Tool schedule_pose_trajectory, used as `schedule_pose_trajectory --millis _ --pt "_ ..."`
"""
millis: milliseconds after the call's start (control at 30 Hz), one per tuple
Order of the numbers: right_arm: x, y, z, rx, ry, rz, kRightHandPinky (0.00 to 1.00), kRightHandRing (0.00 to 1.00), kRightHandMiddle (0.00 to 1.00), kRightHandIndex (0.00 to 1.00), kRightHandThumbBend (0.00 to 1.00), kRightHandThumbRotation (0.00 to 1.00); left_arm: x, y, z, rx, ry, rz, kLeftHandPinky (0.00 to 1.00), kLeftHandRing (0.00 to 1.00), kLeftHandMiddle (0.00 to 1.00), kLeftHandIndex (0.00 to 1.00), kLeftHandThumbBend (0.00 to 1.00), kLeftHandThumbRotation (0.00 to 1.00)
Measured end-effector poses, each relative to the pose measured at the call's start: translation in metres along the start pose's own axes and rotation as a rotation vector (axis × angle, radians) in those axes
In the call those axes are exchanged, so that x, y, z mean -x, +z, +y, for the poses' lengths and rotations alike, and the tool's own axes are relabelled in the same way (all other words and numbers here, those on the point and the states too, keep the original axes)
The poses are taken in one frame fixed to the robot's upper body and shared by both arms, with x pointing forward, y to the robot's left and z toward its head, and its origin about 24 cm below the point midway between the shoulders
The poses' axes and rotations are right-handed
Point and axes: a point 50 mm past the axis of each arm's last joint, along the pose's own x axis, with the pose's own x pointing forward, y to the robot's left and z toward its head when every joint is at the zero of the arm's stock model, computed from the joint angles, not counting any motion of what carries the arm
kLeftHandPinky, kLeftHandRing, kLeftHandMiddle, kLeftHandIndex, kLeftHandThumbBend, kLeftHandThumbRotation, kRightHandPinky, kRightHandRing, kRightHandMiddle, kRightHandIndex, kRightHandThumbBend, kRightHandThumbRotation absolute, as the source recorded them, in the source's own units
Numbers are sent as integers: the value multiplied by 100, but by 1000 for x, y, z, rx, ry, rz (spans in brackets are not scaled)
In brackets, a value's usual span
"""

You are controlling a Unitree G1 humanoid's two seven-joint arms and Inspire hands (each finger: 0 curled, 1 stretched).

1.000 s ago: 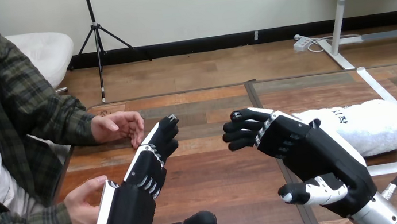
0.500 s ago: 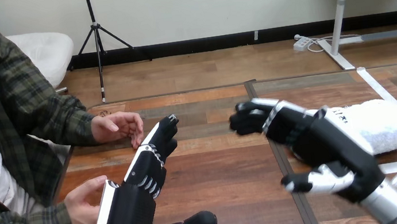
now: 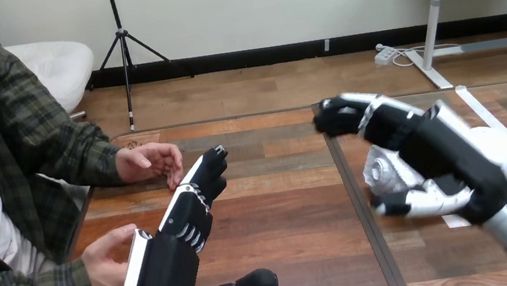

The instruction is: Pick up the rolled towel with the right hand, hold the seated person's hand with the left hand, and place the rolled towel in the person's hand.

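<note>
Left hand [image 3: 175, 246]: fingers straight and unclenched, gripping nothing, thumb spread low toward the near edge. The person's upper hand [image 3: 149, 162] sits loosely cupped just beside those fingertips; contact cannot be confirmed. The person's lower hand [image 3: 108, 269] rests against the white shell behind the fingers.

Right hand [image 3: 429, 149]: fingers extended and spread, not closed, arched over the rolled towel [image 3: 386, 170] (white, nubbly terry, cylindrical). The towel lies on the tabletop [image 3: 282, 213] beneath the right fingers, its coiled end showing between fingers and thumb; whether they touch it cannot be told. The tabletop is dark, glossy wood planking.
</note>
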Motion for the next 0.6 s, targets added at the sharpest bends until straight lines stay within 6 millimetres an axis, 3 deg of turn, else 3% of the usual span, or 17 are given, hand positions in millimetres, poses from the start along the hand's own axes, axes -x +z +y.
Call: schedule_pose_trajectory --millis 600 --pt "-6 12 -33 154 40 47 87 87 84 86 100 48 -2 -1 0 -1 5 6 94 94 93 89 100 49"
